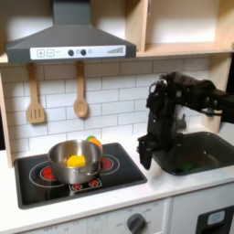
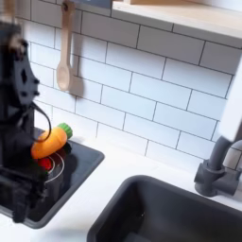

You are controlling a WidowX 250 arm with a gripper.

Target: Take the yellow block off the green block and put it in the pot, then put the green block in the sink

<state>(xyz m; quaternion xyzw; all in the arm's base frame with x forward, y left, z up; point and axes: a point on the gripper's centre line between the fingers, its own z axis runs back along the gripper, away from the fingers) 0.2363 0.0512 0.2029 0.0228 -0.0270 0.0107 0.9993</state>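
Note:
The silver pot (image 1: 60, 155) stands between the black stove's two burners, and the yellow block (image 1: 77, 161) lies inside it. In the dark grey sink (image 1: 212, 146) a small green spot that looks like the green block (image 1: 186, 167) rests on the basin floor near the front. My black gripper (image 1: 147, 161) hangs fingers down over the sink's left rim, left of the green block and apart from it. Its fingers look spread with nothing between them. In the second exterior view the arm (image 2: 14, 123) is at the left edge, in front of the stove.
An orange-and-green toy piece (image 1: 94, 141) (image 2: 52, 140) lies on the stove (image 1: 37, 183) behind the pot. Two wooden utensils (image 1: 80, 101) hang on the tiled wall under the hood. The faucet (image 2: 223, 168) stands at the sink's back edge.

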